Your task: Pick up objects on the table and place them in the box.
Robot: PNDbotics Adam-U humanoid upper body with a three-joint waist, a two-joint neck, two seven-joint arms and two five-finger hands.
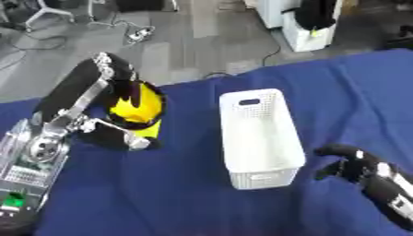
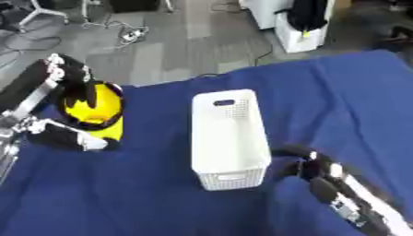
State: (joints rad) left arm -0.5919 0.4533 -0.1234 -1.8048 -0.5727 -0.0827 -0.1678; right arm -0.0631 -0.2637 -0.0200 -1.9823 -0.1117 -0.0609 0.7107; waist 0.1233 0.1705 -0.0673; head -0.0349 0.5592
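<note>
Black left hand (image 1: 113, 133) and right hand (image 1: 348, 163), silver-jointed arms, white patches along the right forearm.

Blue-clothed table (image 1: 161, 193); white box (image 1: 258, 138) standing on it.

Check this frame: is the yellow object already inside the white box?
No. The yellow object is held by the left hand over the blue cloth, left of the white box.

A round yellow and black object (image 1: 135, 109) is at the left, above the blue cloth. The white perforated plastic box (image 1: 258, 136) stands upright, open, in the middle.
</note>
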